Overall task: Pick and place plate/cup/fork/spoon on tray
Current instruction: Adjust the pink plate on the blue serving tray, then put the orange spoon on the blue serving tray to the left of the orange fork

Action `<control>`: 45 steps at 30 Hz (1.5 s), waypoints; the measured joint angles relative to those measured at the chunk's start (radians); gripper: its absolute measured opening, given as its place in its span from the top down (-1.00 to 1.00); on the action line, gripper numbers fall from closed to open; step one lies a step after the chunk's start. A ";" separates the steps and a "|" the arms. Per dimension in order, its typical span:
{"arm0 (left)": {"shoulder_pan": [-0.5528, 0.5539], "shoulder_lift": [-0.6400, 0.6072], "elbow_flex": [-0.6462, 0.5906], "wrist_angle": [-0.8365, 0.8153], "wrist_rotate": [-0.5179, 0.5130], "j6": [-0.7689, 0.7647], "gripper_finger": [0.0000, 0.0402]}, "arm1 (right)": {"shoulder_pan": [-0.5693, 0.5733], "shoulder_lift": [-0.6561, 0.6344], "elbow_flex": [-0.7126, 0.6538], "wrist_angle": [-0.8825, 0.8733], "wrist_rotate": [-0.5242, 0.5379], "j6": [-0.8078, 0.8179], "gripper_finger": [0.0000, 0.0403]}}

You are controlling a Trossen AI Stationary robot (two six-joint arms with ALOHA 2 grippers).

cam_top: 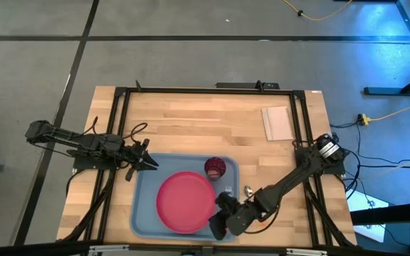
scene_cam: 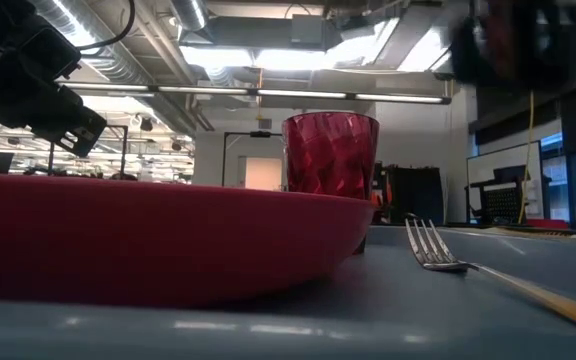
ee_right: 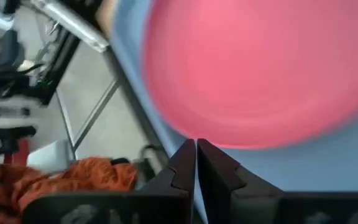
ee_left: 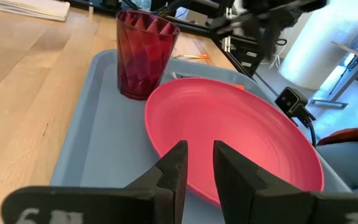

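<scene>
The pink-red plate [cam_top: 186,201] lies flat in the light blue tray [cam_top: 142,213]. The dark red cup [cam_top: 215,168] stands upright in the tray's far right corner. The fork [scene_cam: 433,245] lies on the tray floor right of the plate, tines toward the cup. The spoon's silver bowl [cam_top: 248,190] shows just outside the tray's right rim; its handle is hidden under my right arm. My left gripper [ee_left: 199,163] hovers over the tray's far left corner, narrowly open and empty. My right gripper [ee_right: 196,146] is shut over the tray's near right corner, above the plate's near rim [ee_right: 241,138]. My right gripper's shut fingertips hover well above the plate's near right rim [ee_right: 204,140], coming from the table's right side. They do not touch it. Nothing shows between the fingers.
A small pale rectangular sheet [cam_top: 277,122] lies on the wood at the far right. A black frame [cam_top: 119,128] runs around the tabletop. Bare wood lies beyond the tray toward the far edge.
</scene>
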 joint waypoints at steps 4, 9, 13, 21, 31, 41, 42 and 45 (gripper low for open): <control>0.000 0.000 0.000 0.000 0.000 0.000 0.66 | -0.002 0.066 0.159 -0.050 -0.036 -0.123 0.89; 0.000 0.000 0.000 0.000 0.000 0.000 0.66 | -0.006 0.120 0.367 -0.542 -0.031 -0.045 0.89; 0.000 0.000 0.000 0.000 0.000 0.000 0.66 | -0.017 0.173 0.447 -0.870 -0.061 0.130 0.89; 0.000 0.000 0.000 0.000 0.000 0.000 0.66 | -0.086 0.287 0.441 -0.865 -0.107 0.164 0.89; 0.000 0.000 0.000 0.000 0.000 0.000 0.66 | -0.116 0.299 0.440 -0.748 -0.076 0.087 0.89; 0.000 0.000 0.000 0.000 0.000 0.000 0.66 | -0.118 0.288 0.452 -0.712 -0.110 0.007 0.89; 0.000 0.000 0.000 0.000 0.000 0.000 0.66 | -0.116 0.286 0.466 -0.740 -0.124 0.010 0.89; 0.000 0.000 0.000 0.000 0.000 0.000 0.66 | -0.109 0.279 0.542 -0.923 -0.134 0.043 0.89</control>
